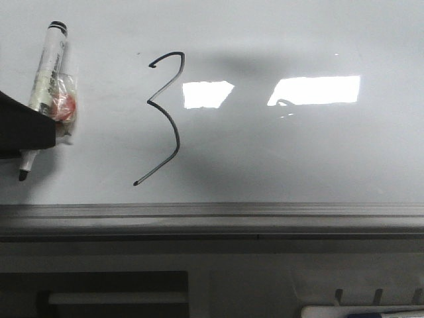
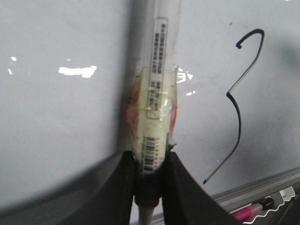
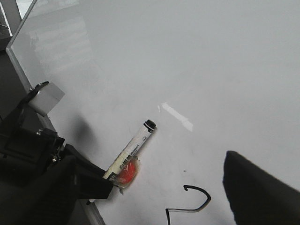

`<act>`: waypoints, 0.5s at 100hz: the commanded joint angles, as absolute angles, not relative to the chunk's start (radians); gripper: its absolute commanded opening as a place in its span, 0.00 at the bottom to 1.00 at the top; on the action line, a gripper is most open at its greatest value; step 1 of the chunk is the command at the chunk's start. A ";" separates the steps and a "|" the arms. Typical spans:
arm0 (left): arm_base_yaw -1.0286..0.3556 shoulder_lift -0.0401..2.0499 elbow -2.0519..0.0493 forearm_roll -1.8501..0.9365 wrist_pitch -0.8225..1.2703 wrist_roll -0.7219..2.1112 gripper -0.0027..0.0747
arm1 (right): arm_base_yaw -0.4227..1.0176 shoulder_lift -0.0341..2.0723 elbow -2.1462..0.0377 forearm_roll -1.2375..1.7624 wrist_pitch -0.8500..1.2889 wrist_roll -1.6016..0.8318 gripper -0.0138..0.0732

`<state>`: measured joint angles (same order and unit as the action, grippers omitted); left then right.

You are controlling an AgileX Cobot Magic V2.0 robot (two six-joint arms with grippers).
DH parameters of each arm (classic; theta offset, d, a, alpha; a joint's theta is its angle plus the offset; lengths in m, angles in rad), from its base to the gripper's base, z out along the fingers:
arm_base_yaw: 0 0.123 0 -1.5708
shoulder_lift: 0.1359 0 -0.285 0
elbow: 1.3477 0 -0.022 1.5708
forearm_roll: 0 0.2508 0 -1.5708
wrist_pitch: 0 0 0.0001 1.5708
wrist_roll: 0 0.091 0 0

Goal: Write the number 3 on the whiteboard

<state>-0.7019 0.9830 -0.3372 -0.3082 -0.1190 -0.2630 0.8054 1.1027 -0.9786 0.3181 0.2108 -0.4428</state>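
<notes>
The whiteboard (image 1: pixel 298 152) is a glossy pale grey sheet that fills the front view. A thin black number 3 (image 1: pixel 165 119) is drawn on it, left of centre. It also shows in the left wrist view (image 2: pixel 239 108) and partly in the right wrist view (image 3: pixel 197 199). My left gripper (image 1: pixel 30 126) is shut on a white marker (image 1: pixel 48 66) with a red patch taped to it, left of the 3. The dark tip (image 1: pixel 24 173) points toward the near edge. In the left wrist view the jaws (image 2: pixel 150 161) clamp the marker (image 2: pixel 157 84). My right gripper (image 3: pixel 152 164) is open and empty above the board.
A grey metal edge strip (image 1: pixel 212 215) runs along the board's near side. Below it a tray holds a pink marker (image 2: pixel 248 213) and a white object (image 1: pixel 361 311). The board's side edge (image 3: pixel 14 51) shows in the right wrist view, with dark space beyond.
</notes>
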 commanded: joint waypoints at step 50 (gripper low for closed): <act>-0.703 1.025 -0.371 -0.401 -0.239 -0.273 0.01 | 0.799 1.079 -1.012 0.327 0.163 -0.441 0.80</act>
